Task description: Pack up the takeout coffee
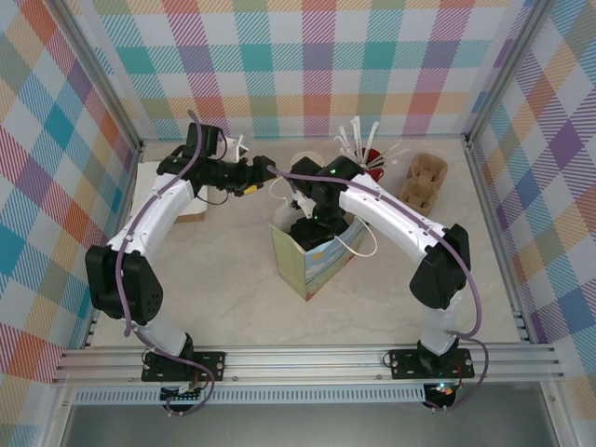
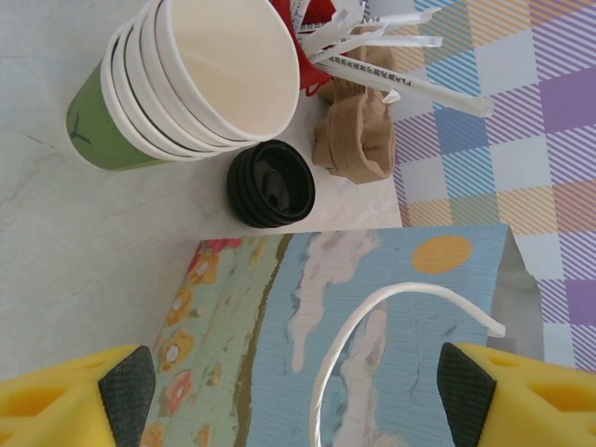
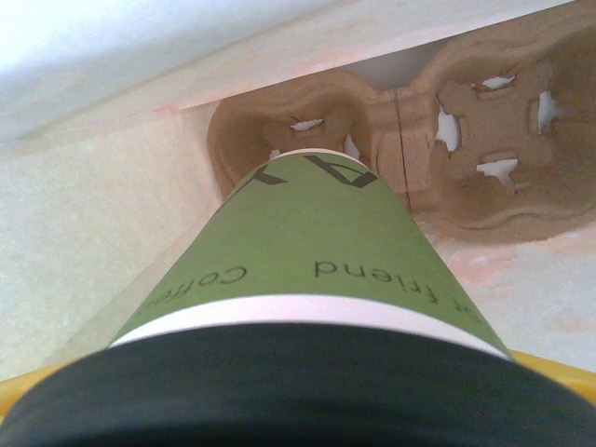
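Top view: the left pincer hung over the back of the table, with the paper bag in front of it and to its right. The right pincer was down at the bag's open mouth, the red cup of stirrers beyond it and a pulp carrier off to its right. Left wrist view: I logged the left pincer's jaws as apart, nothing between the black pads. The bag's painted side and white handle lay just ahead of it. Further ahead stood a stack of paper cups with a stack of black lids beside it. Right wrist view: the takeout coffee ran lengthwise out from the right pincer, black lid nearest the camera, green body pointing away. Yellow fingers sat against the lid on both sides, so I noted this pincer as clamped on the cup. The cup's foot met a pocket of a brown cup tray straight ahead of the pincer. I could not tell whether it was seated or just above.
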